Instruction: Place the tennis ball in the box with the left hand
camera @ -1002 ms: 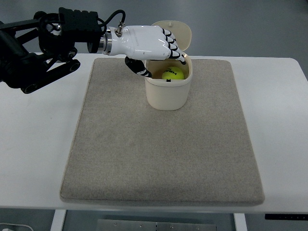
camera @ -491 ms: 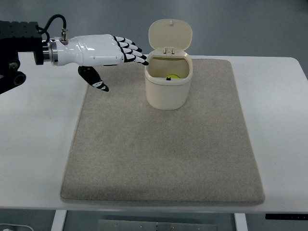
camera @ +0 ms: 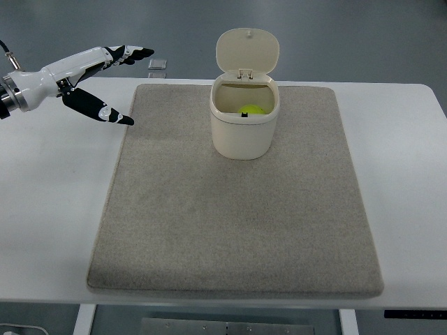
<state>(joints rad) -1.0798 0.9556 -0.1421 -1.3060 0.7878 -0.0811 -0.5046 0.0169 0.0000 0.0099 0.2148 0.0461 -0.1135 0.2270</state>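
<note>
Seemingly the job is done. From the top view — the only 1 — the tennis ball point(camera: 251, 109) lies inside the box point(camera: 242, 129), whose lid point(camera: 246, 48) stands open on the mat point(camera: 234, 195). At the picture's left edge, the left hand point(camera: 82, 82) hovers over the table point(camera: 49, 188), fingers point(camera: 129, 52) stretched out and holding nothing — well apart from the box. Nothing looks left to do.

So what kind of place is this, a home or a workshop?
More likely a robot test lab than a home. A plain white table on a grey floor carries only a beige felt mat and a cream plastic lidded box holding a yellow tennis ball, with a white robot left hand alongside.
</note>
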